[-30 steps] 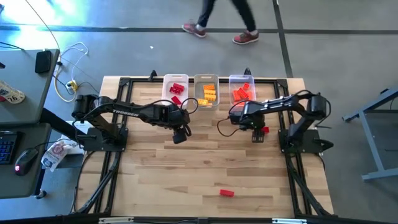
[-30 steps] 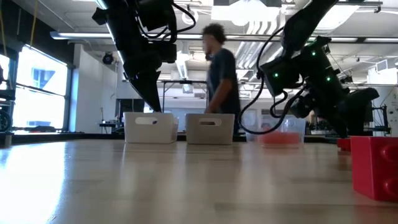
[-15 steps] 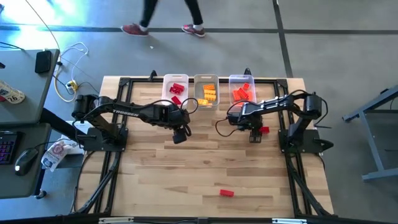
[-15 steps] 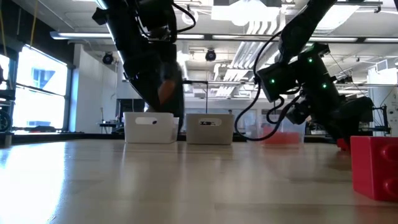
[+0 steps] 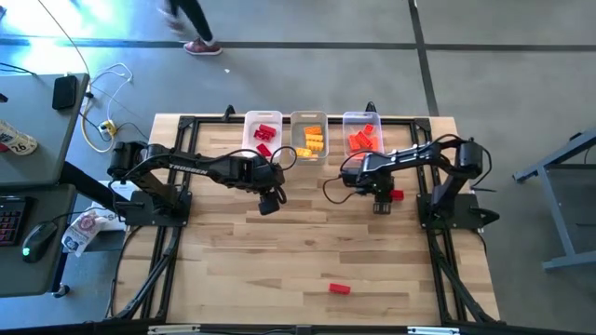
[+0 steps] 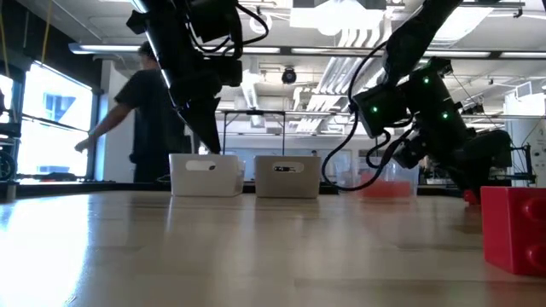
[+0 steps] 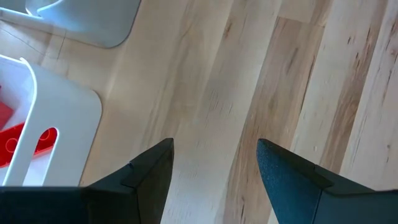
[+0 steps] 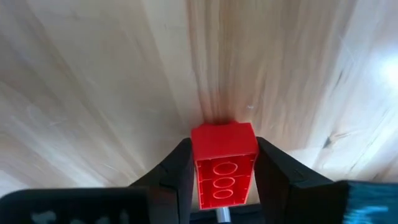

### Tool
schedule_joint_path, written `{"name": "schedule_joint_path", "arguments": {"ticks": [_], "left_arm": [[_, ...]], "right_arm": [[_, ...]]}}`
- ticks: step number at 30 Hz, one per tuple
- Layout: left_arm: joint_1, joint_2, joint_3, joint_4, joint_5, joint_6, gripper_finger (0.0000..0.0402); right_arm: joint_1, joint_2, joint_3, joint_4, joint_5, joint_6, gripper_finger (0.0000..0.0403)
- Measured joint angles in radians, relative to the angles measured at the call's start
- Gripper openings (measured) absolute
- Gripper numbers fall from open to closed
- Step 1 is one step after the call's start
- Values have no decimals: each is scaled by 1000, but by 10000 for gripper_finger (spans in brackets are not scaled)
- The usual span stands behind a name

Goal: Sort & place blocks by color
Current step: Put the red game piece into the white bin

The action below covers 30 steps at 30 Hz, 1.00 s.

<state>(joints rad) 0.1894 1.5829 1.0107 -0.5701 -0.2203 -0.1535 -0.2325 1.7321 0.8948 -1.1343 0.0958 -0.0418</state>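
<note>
A red block lies on the wooden table in front of the right-hand bin. Its hollow underside, with three round tubes, faces the wrist camera. My right gripper is shut on it; the high view shows the same block beside that gripper. My left gripper hangs open over bare wood in front of the left bin, holding nothing. Another red block lies alone near the table's front edge and looms at the right of the low view. My right gripper pinches the red block's two long sides between its two fingers. The fingers slant steeply down from above and lie along the block. The block's far end meets the table.
Three bins stand in a row at the far edge: the left bin holds red blocks, the middle bin yellow-orange ones, the right bin orange-red ones. A person walks on the floor beyond the table. Bare wood spreads across the middle and front.
My right gripper's fingers have closed in on the red block, which has stayed where it was on the table. The person beyond the far edge has walked toward the left.
</note>
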Motion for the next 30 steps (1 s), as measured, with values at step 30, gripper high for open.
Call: {"name": "schedule_joint_path", "arguments": {"ticks": [30], "left_arm": [[-1, 0, 0, 312, 99, 72, 218]], "right_arm": [[104, -507, 1, 610, -108, 54, 107]]}}
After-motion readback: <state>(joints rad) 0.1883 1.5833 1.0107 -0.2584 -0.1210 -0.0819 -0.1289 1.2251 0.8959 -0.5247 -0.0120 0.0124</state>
